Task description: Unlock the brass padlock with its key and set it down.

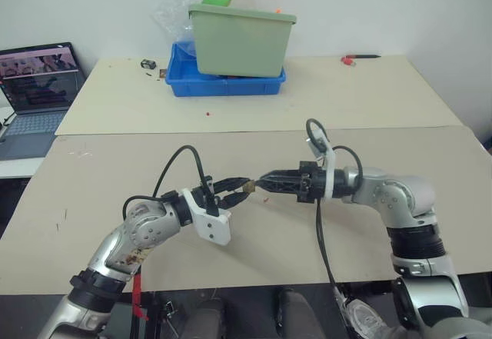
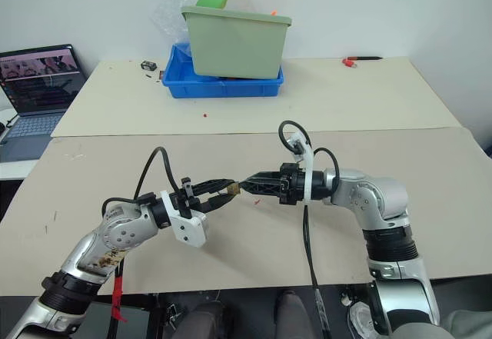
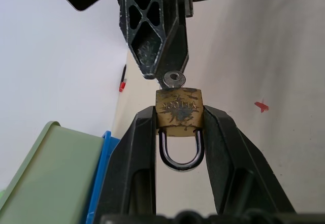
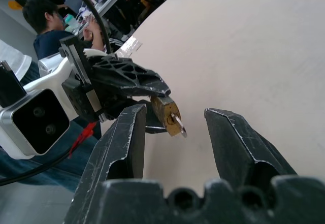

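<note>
Your left claw [image 3: 179, 132] is clamped on the small scuffed brass padlock [image 3: 179, 113], held above the beige bench [image 1: 384, 162]. Thin silvery key [image 3: 174, 79] sits in its keyhole. Your right claw [image 4: 175, 118] gapes around the key, not touching it.

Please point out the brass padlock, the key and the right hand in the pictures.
brass padlock [image 3: 179, 111]: left wrist view, brass body.
key [image 3: 174, 79]: left wrist view, round head.
right hand [image 4: 175, 127]: right wrist view, between its open fingertips.

A green bin [image 1: 241, 41] sits in a blue tray [image 1: 224, 84] at the top middle. A laptop [image 1: 37, 93] is open at the left edge. A red pen [image 1: 360, 58] lies upper right.
</note>
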`<state>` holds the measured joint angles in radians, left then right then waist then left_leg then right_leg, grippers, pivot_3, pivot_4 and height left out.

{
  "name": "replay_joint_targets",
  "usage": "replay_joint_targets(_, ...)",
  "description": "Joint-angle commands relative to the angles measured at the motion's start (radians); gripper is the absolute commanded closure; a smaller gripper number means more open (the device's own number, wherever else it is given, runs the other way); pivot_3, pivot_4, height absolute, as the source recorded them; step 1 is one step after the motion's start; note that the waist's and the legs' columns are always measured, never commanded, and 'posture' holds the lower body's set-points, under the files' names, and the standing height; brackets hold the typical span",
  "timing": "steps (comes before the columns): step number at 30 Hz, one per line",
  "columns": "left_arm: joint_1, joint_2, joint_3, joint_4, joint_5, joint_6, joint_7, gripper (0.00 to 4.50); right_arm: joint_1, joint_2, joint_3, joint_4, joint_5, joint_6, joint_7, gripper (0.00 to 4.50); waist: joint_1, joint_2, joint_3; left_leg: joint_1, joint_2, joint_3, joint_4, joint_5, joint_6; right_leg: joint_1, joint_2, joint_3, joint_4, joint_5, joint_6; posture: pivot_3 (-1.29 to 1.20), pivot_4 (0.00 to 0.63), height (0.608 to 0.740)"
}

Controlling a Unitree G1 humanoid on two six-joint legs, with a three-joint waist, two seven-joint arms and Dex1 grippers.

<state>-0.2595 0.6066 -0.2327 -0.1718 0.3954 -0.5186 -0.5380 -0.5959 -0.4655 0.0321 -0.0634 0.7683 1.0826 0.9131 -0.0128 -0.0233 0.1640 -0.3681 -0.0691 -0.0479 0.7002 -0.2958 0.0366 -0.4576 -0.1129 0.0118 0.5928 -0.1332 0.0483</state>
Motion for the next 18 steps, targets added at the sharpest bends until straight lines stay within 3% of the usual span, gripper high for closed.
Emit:
replay_joint_targets(1, 0.005, 0.001, 0.015, -0.046, -0.013, 0.001, 0.007, 3.7, 0.0, 0.002, -0.005, -0.005, 0.024, 0.01, 0.014, 2.17, 0.0, 0.0, 0.0, 0.0, 0.0, 0.0, 0.0, 0.0, 0.0, 0.0, 0.0, 0.0, 0.0, 0.0, 0.0, 0.0, 0.15, 0.74)
replay_joint_targets(18, 0.013, 0.01, 0.022, -0.054, -0.017, 0.0, 0.004, 3.7, -0.003, -0.007, -0.033, 0.003, 0.045, 0.02, 0.026, 2.17, 0.0, 0.0, 0.0, 0.0, 0.0, 0.0, 0.0, 0.0, 0.0, 0.0, 0.0, 0.0, 0.0, 0.0, 0.0, 0.0, 0.15, 0.74)
